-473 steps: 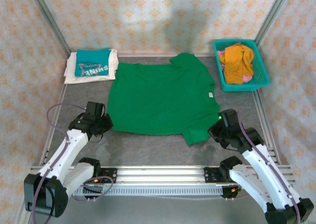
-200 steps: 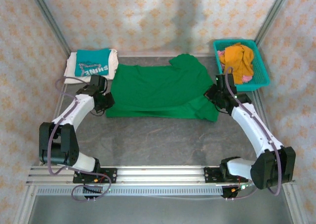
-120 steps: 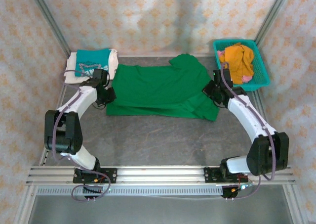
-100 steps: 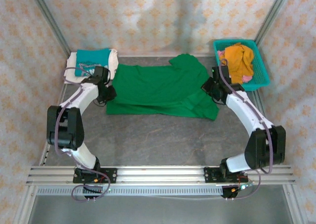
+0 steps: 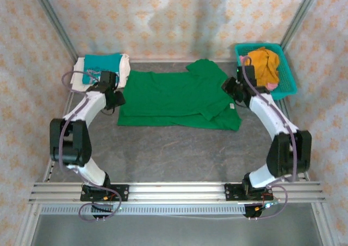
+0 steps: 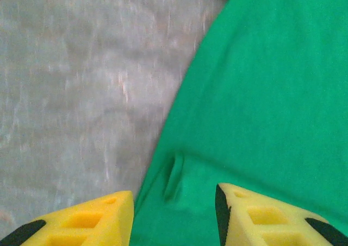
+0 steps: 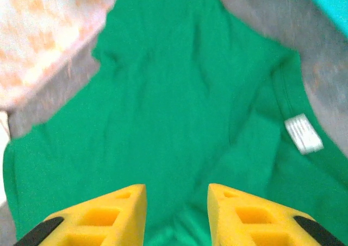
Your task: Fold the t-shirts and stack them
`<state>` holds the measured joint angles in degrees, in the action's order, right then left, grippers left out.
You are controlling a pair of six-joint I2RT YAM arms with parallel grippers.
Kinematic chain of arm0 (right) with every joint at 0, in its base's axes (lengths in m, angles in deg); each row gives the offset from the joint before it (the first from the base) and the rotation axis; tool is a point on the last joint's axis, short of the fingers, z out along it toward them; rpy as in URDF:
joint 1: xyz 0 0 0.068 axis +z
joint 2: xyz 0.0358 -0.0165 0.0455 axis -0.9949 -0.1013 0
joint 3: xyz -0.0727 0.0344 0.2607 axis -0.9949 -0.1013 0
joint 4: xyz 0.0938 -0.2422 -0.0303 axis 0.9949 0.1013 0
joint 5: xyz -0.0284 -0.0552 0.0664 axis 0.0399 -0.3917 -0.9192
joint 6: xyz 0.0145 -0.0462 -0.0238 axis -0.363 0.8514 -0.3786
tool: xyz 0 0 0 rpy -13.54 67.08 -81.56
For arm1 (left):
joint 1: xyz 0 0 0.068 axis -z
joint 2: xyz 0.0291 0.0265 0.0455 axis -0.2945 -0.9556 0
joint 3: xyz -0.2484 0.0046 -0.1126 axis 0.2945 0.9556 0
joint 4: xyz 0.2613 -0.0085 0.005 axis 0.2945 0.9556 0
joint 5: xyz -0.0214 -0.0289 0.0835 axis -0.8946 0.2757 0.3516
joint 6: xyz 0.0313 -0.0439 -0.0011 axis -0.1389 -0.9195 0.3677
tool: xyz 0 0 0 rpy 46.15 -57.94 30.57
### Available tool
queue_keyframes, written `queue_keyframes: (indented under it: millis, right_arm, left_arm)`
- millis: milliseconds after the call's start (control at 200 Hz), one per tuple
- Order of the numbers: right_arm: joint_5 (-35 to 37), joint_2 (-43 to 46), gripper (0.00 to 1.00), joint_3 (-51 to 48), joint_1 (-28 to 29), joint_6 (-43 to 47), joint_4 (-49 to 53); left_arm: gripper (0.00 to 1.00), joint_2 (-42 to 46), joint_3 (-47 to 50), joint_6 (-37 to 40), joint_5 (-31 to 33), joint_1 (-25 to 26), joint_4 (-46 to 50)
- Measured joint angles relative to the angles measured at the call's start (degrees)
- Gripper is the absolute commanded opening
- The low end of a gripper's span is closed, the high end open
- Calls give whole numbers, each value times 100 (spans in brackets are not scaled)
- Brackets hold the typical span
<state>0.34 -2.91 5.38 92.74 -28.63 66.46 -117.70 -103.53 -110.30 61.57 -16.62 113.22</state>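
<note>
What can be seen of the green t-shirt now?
The green t-shirt is plain deep-green soft cloth, doubled over into a wide band lying flat on the grey table. One sleeve juts at its far edge. Another lies folded over on the right, near a small white label. The left hand and right hand are open at its two ends.

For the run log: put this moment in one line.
green t-shirt folded over | left tool open at its left edge | right tool open at its right edge
</note>
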Motion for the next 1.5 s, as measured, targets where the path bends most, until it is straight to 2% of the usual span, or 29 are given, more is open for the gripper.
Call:
queue_keyframes:
  millis: [105,235,430,651,741,841,1021,1181,1371,1496]
  right_arm:
    - [-232,446,37,-785,160,-76,4]
    - [-529,227,37,-1309,192,-232,-70]
    - [-802,-614,37,-1344,210,-466,-476]
    - [-953,-1263,37,-1272,299,-682,-953]
    - [-975,-1412,32,-1268,319,-807,-1156]
    - [-973,-1486,20,-1266,330,-940,-1325]
    - [-859,-1499,7,-1207,330,-1082,-1453]
    - [-721,-1552,2,-940,330,-1091,-1438]
    - [-431,-1932,2,-4,404,-855,-1139]
    - [-260,-2315,9,745,455,-638,-837]
  left_arm:
    - [43,232,507,0,-138,175,0]
    - [42,31,754,4,-297,295,0]
    - [41,-433,704,0,-435,369,-101]
    - [41,-483,496,0,-476,551,-188]
    - [41,-483,481,-2,-476,551,-221]
    - [41,-483,481,0,-474,551,-219]
    - [41,-483,485,0,-470,551,-229]
    - [41,-483,538,-2,-472,551,-256]
    - [41,-483,544,0,-470,551,-280]
    - [41,-483,549,2,-433,551,-304]
